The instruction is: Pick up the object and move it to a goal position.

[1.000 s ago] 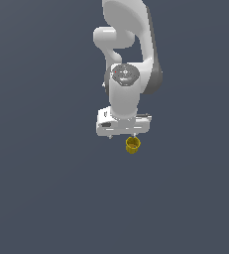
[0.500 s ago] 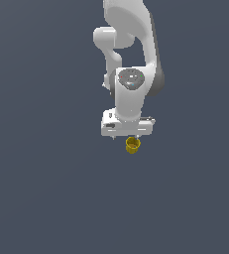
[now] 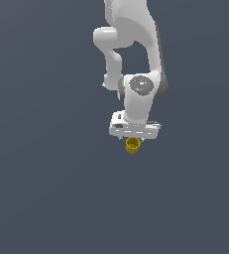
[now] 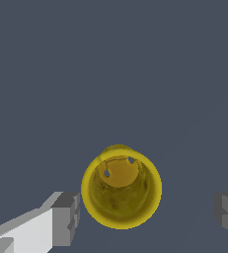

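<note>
The object (image 4: pixel 121 188), a small yellow hollow-topped cup, stands upright directly below the hand (image 3: pixel 134 137). In the wrist view it lies between the two spread fingers (image 4: pixel 65 219), close beside one and well apart from the other. Neither finger grips it.

Yellow cup-shaped cylinder (image 4: pixel 121 189) seen from above, hollow top facing the camera, two small dark holes near its inner base, gripper (image 4: pixel 147 211) spread wide around it, one grey fingertip (image 4: pixel 66 219) just beside the rim, the other well apart, plain dark grey background.
</note>
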Controlling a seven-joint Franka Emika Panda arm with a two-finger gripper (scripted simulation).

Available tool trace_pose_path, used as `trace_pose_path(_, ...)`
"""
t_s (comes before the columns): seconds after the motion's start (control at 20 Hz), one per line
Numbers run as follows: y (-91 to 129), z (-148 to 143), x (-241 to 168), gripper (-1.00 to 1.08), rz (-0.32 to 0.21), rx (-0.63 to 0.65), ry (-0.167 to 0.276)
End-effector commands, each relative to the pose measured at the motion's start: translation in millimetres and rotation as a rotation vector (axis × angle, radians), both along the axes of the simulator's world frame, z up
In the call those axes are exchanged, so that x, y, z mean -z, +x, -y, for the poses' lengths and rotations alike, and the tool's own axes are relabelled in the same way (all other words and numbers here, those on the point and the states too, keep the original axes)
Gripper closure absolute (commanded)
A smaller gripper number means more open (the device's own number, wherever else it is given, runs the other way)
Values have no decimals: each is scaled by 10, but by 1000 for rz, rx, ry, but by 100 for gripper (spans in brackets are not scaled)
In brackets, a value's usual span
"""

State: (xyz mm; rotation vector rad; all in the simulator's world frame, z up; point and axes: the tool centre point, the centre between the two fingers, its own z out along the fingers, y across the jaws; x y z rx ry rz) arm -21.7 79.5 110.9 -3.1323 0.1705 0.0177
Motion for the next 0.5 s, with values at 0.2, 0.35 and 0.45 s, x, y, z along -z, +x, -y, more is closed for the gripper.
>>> trace_pose_path(0.2,-55,-114,117,-92,9,50,-5)
trace_pose_path(0.35,-67,-136,140,-92,11,59,-5)
trace_pose_path(0.45,-69,-142,144,-92,11,61,-6)
